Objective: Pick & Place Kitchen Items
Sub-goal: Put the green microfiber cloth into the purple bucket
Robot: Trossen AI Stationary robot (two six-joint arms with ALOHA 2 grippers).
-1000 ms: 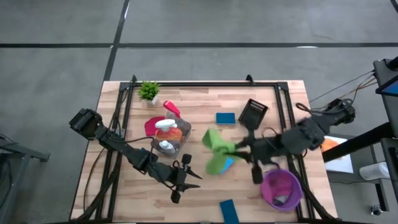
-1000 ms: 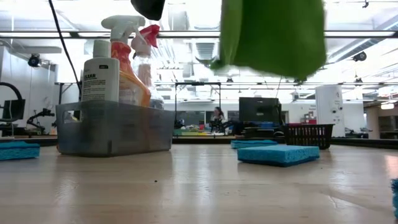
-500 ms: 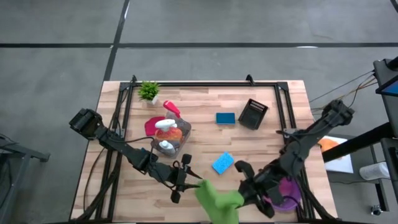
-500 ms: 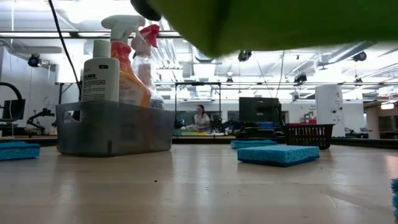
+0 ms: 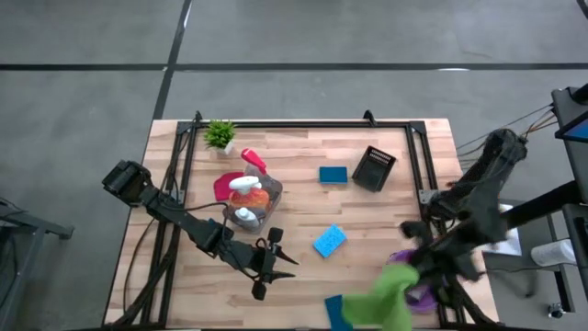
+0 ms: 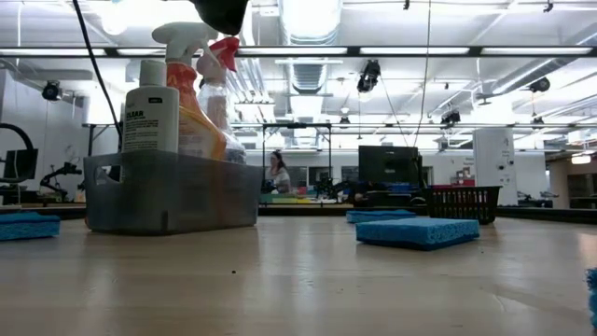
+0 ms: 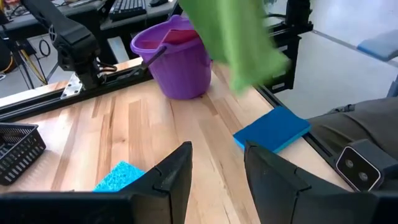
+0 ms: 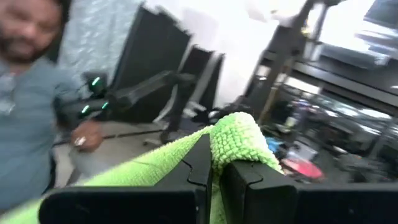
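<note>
The right gripper (image 8: 214,177) is clamped tight on a fold of the green cloth (image 5: 390,299), which bunches up between its fingers in the right wrist view and trails away below. From above, the cloth hangs off the gripper near the table's front edge, drooping partly over the blue sponge (image 5: 336,311) lying there, with the purple bucket (image 7: 177,59) beneath the gripper, partly hidden by it. The bucket seems to hold something red already, so I judge it to be where the cloth belongs.

To do this step well, the gripper should carry the cloth squarely above the bucket's mouth before letting go, high enough that the dangling tail clears the rim and does not drag the sponge beneath it. Release only once the loose end hangs inside, or it may drape over the wall.

Farther off, the left gripper (image 5: 276,260) waits low over the table's front middle, fingers partly apart with nothing between them. Beyond it lie a second blue sponge (image 5: 329,241), a third one (image 5: 333,174), the grey bin (image 5: 250,210) of bottles, and the black basket (image 5: 374,167).
</note>
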